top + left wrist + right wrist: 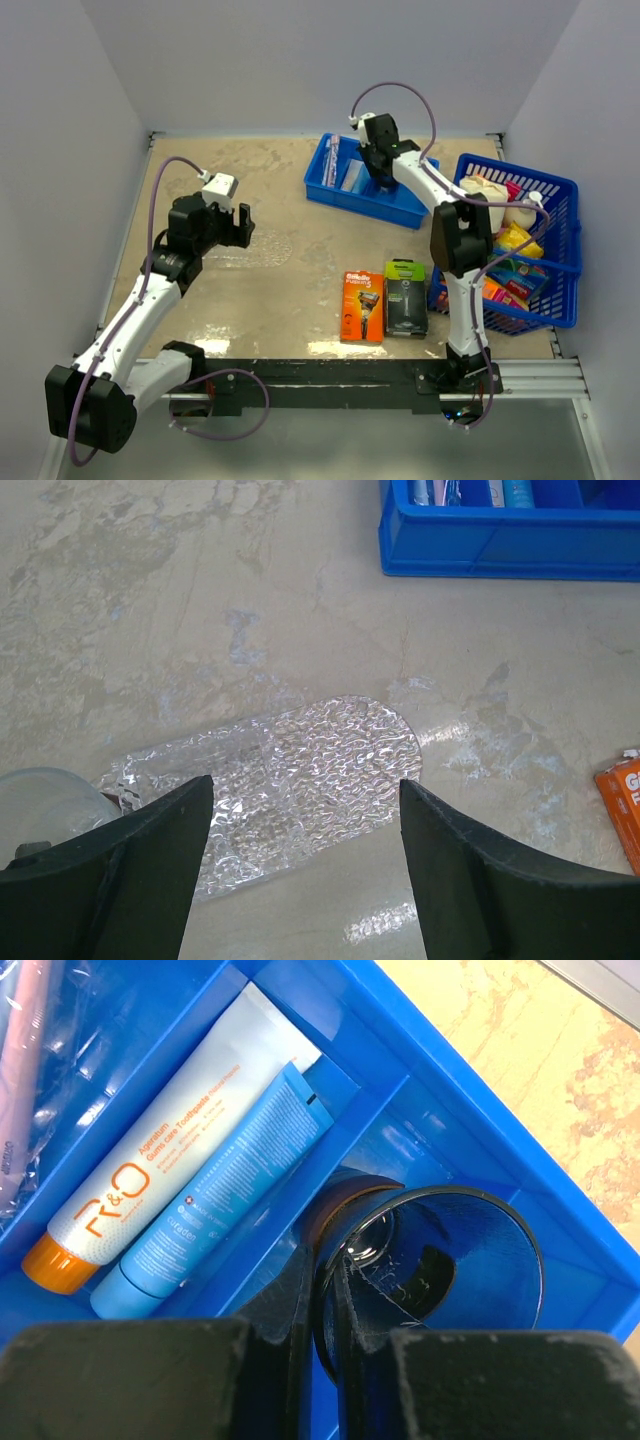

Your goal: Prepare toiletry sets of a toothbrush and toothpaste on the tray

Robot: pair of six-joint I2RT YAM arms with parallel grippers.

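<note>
My right gripper (325, 1272) reaches into the blue bin (405, 208) and is shut on the rim of a clear brownish-tinted cup (455, 1250), one finger inside and one outside. Beside it in the bin lie a white toothpaste tube (170, 1125) with an orange cap and a pale blue toothpaste tube (225, 1185). A wrapped toothbrush (20, 1060) shows at the far left. My left gripper (305, 785) is open and empty above the clear tray (320, 765). Another clear cup (45, 795) stands at the tray's left end.
An orange razor pack (362, 305) and a black-green razor pack (405, 297) lie at the near middle of the table. A blue lattice basket (562, 190) full of assorted items stands at the right. The blue bin's dividers stand close around the cup.
</note>
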